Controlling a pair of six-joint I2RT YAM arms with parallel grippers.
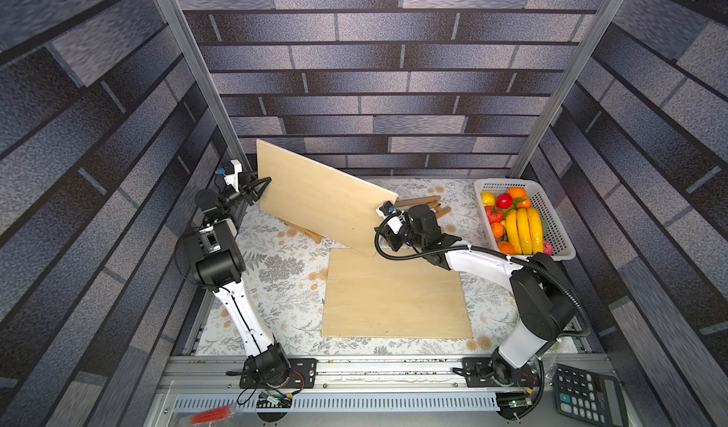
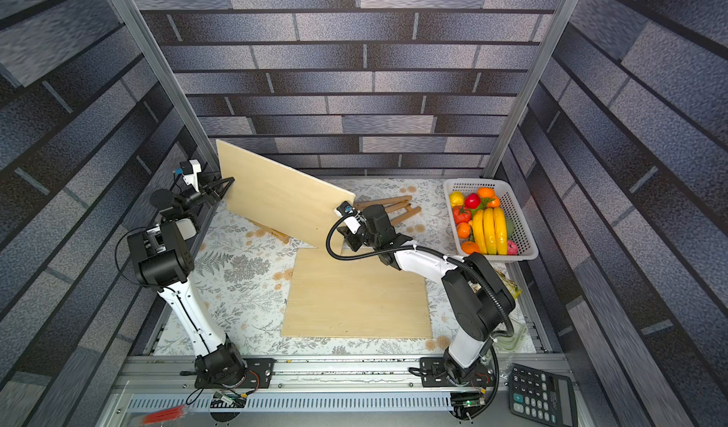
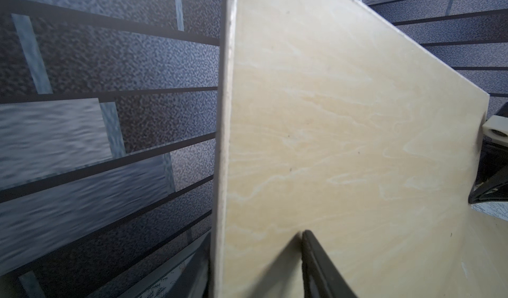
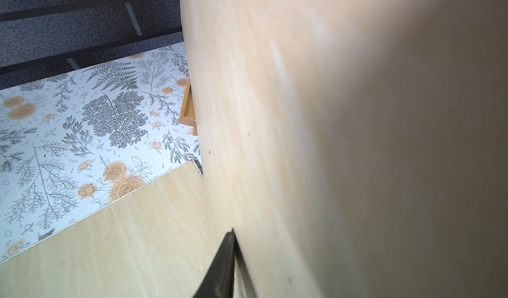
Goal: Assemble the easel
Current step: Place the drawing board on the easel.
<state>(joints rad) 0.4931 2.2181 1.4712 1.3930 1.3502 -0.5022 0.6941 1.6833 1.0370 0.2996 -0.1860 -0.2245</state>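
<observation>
Item one, my left gripper [image 1: 264,185]: the two fingers are closed across the left short edge of the raised board [image 1: 323,202]. The left wrist view confirms it, with one finger [image 3: 319,266] flat on the pale face and its mate dark behind the edge. Item two, my right gripper [image 4: 233,237] is at the opposite short edge. One finger lies pressed against the panel face in the right wrist view. The second is hidden behind the wood, so I record a pinch on the evidence that the panel hangs off the table between my two arms. The raised board stands on its long edge, tilted, its left end higher and toward the back wall, its right end lower and nearer the middle. Item three, the easel frame [image 1: 421,203] lies on the table [image 1: 275,283] behind and beneath that panel. Its brown legs project past the right edge, and a lighter wooden piece [image 1: 305,232] shows below the lower edge (contact between panel and frame cannot be determined). Item four, the flat board [image 1: 394,297] lies on the table in front, its far left corner just beside the raised panel's lowest corner. Noted also: a basket [image 1: 551,218] of fruit at the right and a calculator [image 1: 587,397] on the front rail.
</observation>
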